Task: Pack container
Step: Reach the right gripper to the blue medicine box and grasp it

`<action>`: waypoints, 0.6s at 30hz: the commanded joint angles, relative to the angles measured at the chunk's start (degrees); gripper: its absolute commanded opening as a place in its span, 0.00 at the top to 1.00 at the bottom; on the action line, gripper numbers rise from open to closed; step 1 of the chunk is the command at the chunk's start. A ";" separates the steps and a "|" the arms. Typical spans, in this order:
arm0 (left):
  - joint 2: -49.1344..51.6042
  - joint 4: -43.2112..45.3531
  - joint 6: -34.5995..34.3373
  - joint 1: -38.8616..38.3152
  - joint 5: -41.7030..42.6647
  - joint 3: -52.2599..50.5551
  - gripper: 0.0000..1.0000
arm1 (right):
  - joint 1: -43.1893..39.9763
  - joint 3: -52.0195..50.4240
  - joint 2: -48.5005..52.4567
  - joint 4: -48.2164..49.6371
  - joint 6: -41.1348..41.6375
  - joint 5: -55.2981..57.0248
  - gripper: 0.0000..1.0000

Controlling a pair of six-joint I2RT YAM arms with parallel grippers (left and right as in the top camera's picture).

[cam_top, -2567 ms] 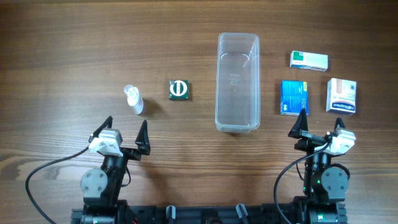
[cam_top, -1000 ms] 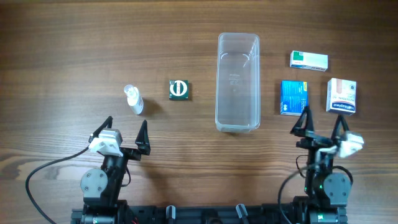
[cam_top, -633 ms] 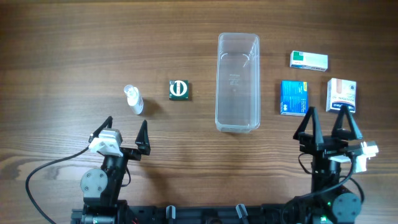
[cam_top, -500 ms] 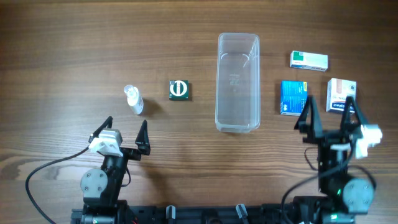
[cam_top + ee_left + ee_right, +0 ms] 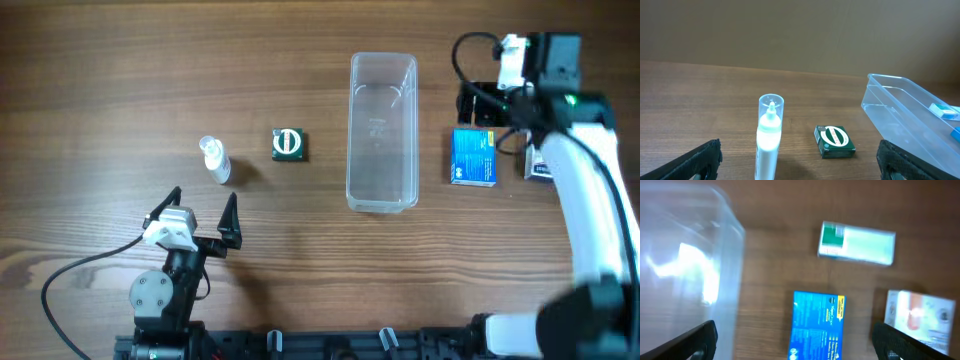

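The clear plastic container (image 5: 382, 130) lies lengthwise at the table's middle, with nothing visible inside; it also shows in the left wrist view (image 5: 910, 117) and the right wrist view (image 5: 685, 265). My right gripper (image 5: 490, 105) hangs open and empty above the boxes to the container's right (image 5: 797, 347). Below it are a blue box (image 5: 817, 325), a green-and-white box (image 5: 857, 245) and an orange-and-white box (image 5: 920, 317). My left gripper (image 5: 200, 220) is open and empty at the front left (image 5: 800, 172). It faces a small white bottle (image 5: 769, 140) and a green box (image 5: 835, 141).
In the overhead view the bottle (image 5: 214, 160) and green box (image 5: 289, 145) lie left of the container, and the blue box (image 5: 473, 157) right of it. My right arm hides the green-and-white box and most of the orange-and-white box there. A cable trails at the front left.
My right arm has moved from its place at the front right and swung far back over the boxes. The left arm and all objects have not moved.
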 commanded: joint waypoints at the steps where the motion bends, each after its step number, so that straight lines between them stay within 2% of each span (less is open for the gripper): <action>1: -0.20 -0.33 1.09 0.59 0.46 -0.15 0.00 | -1.07 1.07 6.93 -1.81 -1.27 0.04 0.00; 3: -0.20 -0.33 1.11 0.59 0.46 -0.15 0.00 | -1.36 1.03 9.25 -3.06 0.61 -0.20 0.00; 18: -0.20 -0.33 1.11 0.59 0.46 -0.15 0.00 | -5.11 0.63 18.88 -8.85 -0.79 0.52 0.00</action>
